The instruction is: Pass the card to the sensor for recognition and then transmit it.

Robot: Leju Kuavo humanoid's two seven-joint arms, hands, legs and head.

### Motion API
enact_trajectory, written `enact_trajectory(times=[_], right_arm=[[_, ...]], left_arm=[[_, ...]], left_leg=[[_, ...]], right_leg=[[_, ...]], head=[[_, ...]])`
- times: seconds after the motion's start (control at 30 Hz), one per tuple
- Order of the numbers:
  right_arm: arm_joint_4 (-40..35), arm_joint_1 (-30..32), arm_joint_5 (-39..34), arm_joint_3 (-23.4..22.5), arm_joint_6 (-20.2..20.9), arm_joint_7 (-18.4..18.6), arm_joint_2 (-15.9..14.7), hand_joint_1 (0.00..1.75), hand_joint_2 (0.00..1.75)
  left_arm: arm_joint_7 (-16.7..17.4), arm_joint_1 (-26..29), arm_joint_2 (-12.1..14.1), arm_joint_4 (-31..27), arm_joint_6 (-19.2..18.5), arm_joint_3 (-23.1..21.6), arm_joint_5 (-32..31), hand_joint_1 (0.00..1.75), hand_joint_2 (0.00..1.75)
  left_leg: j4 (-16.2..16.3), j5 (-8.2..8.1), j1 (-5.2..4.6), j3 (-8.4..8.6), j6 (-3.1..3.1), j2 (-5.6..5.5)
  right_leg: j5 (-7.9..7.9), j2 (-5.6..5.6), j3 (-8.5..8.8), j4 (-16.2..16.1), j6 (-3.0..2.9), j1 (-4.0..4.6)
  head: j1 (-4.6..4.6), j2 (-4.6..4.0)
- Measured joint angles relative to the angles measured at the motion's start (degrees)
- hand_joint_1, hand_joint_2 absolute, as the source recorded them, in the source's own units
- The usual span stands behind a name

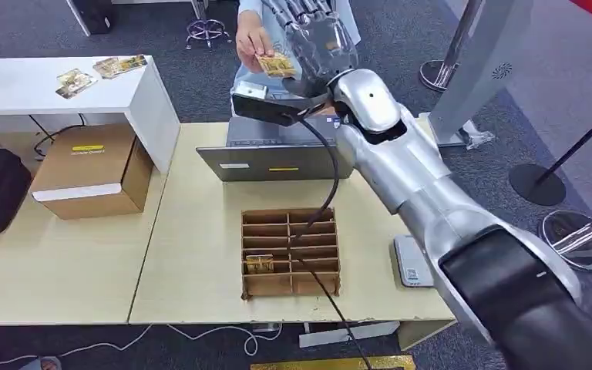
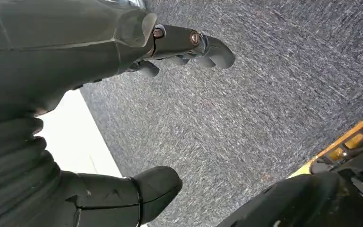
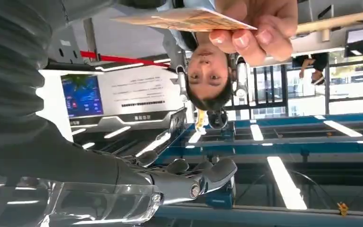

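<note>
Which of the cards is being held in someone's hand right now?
The card pinched in the person's hand, beside the robot's raised right hand. Others lie on the white table or stand in the cardboard organizer.

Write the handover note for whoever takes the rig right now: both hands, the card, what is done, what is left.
Right hand: raised past the laptop, toward the person; fingers spread, holding nothing.
Left hand: hangs over the carpet, holds nothing.
Card: pinched in the person's hand, right beside the right hand; the transfer is still under way.
Another card stands in the cardboard divider tray; more cards lie on the white table.
Whether the sensor step happened cannot be told.
Left: probably close the right hand on the offered card, then take it to the sensor and pass it on.
</note>
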Motion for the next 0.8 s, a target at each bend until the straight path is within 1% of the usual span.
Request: enact_trajectory(times=[0.43, 0.6, 0.8], right_arm=[[0.9, 0.0, 0.3, -2.4, -0.4, -0.4, 0.0, 1.75, 1.75], [0.3, 0.0, 1.3, -2.9, -0.6, -1.0, -0.1, 1.75, 1.75], [-1.4, 0.1, -0.1, -4.2, -0.8, -1.9, -0.5, 1.75, 1.75]], left_arm=[[0.0, 0.0, 0.0, 0.0, 0.0, 0.0, -0.8, 0.00, 1.75], [0.0, 0.0, 0.0, 0.0, 0.0, 0.0, -1.2, 0.00, 1.75], [0.0, 0.0, 0.0, 0.0, 0.0, 0.4, -1.3, 0.00, 1.75]], left_leg=[[0.0, 0.00, 0.00, 0.00, 0.00, 0.01], [0.0, 0.00, 0.00, 0.01, 0.00, 0.01], [0.0, 0.00, 0.00, 0.00, 0.00, 0.02]], right_leg=[[0.00, 0.02, -0.02, 0.0, 0.00, 0.00], [0.00, 0.02, -0.03, 0.0, 0.00, 0.00], [0.00, 0.03, -0.04, 0.0, 0.00, 0.00]], head=[[0.00, 0.00], [0.00, 0.00], [0.00, 0.00]])
